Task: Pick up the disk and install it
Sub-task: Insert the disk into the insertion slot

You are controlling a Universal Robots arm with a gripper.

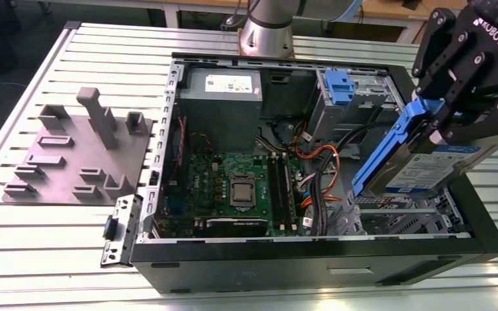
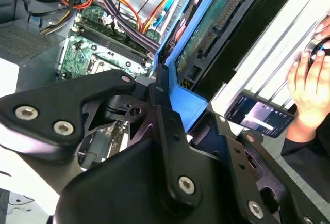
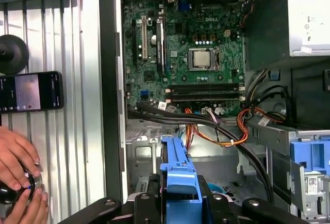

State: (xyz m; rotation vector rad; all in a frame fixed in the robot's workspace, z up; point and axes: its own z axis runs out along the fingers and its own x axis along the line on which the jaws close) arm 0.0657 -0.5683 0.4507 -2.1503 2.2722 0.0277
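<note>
A: What is the end effector (image 1: 446,126) doing?

B: In the exterior view its black fingers are clenched on the blue rail of the disk (image 1: 422,165). The disk hangs tilted in the air, above the corner of the open computer case (image 1: 318,259) at the exterior view's right.

A: Is the disk touching the case?

B: I cannot tell. Its lower edge hangs close to the metal drive cage inside.

A: What do the wrist cameras show?

B: In the second wrist view the disk (image 2: 216,25) shows its green circuit-board side, with the blue rail pinched between 2 fingers (image 2: 170,126). In the first wrist view the blue rail (image 3: 178,175) sits in the end effector (image 3: 178,201) above the green motherboard (image 3: 180,48), with orange and black cables (image 3: 227,131) between.

A: Anything else around?

B: The case lies on its side on a slatted metal bench (image 1: 24,220). A grey fixture block (image 1: 80,155) stands beside it. A person's hands (image 3: 18,177) rest on the bench near a phone (image 3: 31,92).
</note>
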